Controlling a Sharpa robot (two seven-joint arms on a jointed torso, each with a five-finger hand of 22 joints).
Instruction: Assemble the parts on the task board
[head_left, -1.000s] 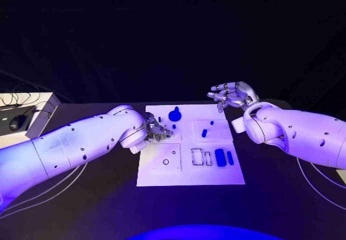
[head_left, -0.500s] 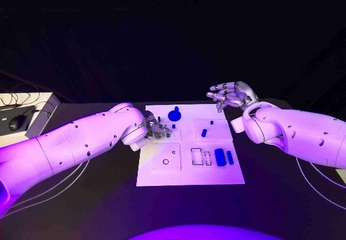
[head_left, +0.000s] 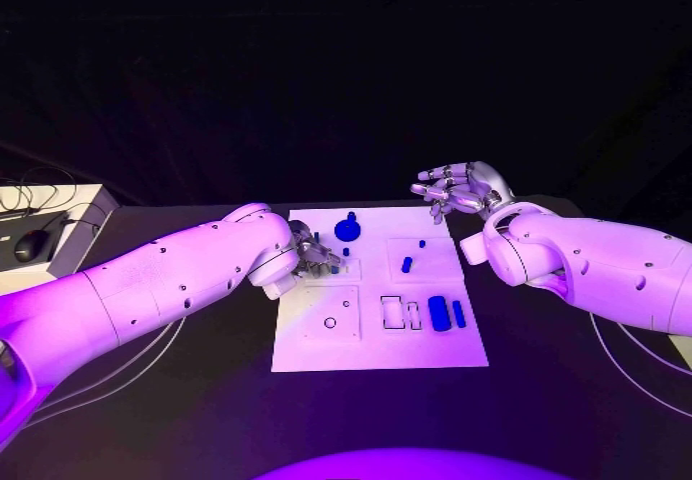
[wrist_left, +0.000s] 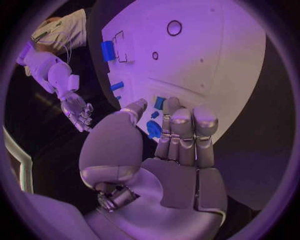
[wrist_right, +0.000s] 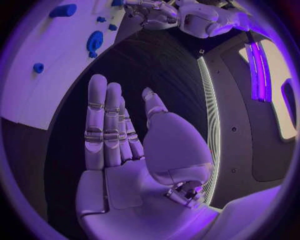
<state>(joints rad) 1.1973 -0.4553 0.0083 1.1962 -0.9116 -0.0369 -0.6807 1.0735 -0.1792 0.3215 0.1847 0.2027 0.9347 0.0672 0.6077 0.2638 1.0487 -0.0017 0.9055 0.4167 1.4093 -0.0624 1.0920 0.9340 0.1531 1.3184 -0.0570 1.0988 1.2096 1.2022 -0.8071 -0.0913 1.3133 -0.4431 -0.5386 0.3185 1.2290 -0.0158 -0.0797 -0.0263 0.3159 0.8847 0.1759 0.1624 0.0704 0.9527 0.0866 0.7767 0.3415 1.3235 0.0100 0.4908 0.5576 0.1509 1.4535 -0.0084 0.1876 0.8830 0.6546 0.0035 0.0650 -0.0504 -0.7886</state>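
- Head view: the left hand (head_left: 313, 257) is hovering over the left side of the task board (head_left: 379, 350), fingers bunched and pointing down near a small blue part (head_left: 343, 252); whether it is pinching anything, I cannot tell from here. The right hand (head_left: 459, 189) is hanging beyond the board's far right corner, fingers loosely curled and holding nothing. The left hand is much the nearer to the parts. A round blue part (head_left: 348, 230) is sitting just beyond it, and a long blue block (head_left: 438, 313) is lying to the right of the outlined recesses, its long axis running toward the robot.
- Left wrist view: the left hand (wrist_left: 169, 150) is reaching with fingers extended together, their tips at the small blue parts (wrist_left: 154, 128); no firm grasp is showing.
- Right wrist view: the right hand (wrist_right: 125, 145) is lying open and empty, off the board's edge, with the round part (wrist_right: 95, 41) well apart from it.
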